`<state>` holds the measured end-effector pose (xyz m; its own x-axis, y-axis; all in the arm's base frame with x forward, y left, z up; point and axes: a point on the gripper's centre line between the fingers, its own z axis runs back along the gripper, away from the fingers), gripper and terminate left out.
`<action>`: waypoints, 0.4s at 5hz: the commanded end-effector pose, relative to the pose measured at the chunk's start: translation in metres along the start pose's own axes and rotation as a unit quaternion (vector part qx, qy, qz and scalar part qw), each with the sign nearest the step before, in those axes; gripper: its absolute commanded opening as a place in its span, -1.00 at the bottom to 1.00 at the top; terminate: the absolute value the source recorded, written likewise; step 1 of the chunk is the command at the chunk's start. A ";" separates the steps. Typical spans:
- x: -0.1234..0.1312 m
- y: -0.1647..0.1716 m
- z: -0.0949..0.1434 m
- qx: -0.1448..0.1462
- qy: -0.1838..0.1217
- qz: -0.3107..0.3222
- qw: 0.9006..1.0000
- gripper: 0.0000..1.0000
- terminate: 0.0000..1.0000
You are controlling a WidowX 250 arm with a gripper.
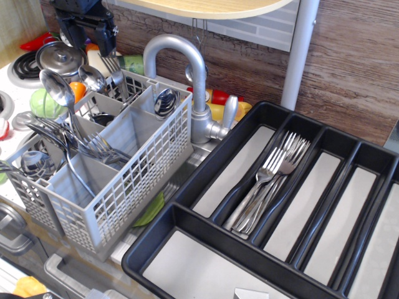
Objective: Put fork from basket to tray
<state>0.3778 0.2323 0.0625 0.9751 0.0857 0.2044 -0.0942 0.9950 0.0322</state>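
Note:
The grey grid-walled basket (134, 171) stands at the left, over a sink. A silver fork (112, 64) stands tines up in a far compartment, and more forks (93, 146) lean in a left one. Round-bowled spoons (57, 88) also stick up from it. My black gripper (88, 38) hangs at the top left above the basket's far end. Its jaws stand apart with nothing seen between them. Its right finger (108, 36) is just above the upright fork's tines. The black tray (206, 163) lies at the right, with several forks (268, 184) in one long compartment.
A grey faucet (181, 56) arches right behind the basket, between it and the tray. A pot with a lid (59, 57), stove burners and toy vegetables sit at the far left. A white post (302, 53) and a wooden shelf stand above the tray's far edge.

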 end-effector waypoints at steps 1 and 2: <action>0.000 0.000 0.000 0.000 0.000 0.000 1.000 1.00 -1.00; 0.000 0.009 -0.011 -0.004 -0.005 0.017 1.000 1.00 -1.00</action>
<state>0.3770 0.2338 0.0200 0.9780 0.1184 0.1715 -0.1184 0.9929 -0.0104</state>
